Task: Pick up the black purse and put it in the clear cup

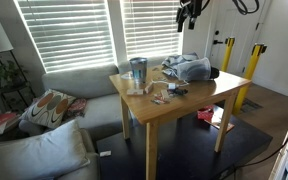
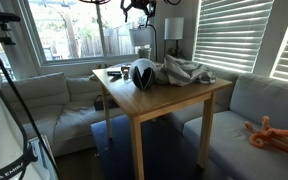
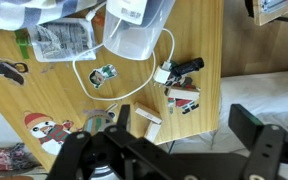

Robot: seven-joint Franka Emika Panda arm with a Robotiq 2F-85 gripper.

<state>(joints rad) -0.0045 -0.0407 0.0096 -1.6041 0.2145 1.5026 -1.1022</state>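
The clear cup [image 3: 134, 38] stands on the wooden table [image 3: 44, 95], whitish and translucent, with a white cable looping round its base. It also shows in an exterior view [image 1: 137, 70]. A dark rounded shape [image 2: 142, 72] at mid-table looks like the black purse. I cannot make the purse out in the wrist view. My gripper [image 3: 164, 135] is open and empty. It hangs high above the table, in both exterior views [image 1: 189, 12] [image 2: 139, 8], and touches nothing.
A crumpled grey cloth [image 1: 189, 67] [image 2: 189, 70] lies on the far part of the table. Small boxes and a dark gadget [image 3: 179, 82] lie near the table edge, and a flat dark item [image 3: 4, 70] lies to one side. A grey sofa [image 1: 74, 85] stands beside the table.
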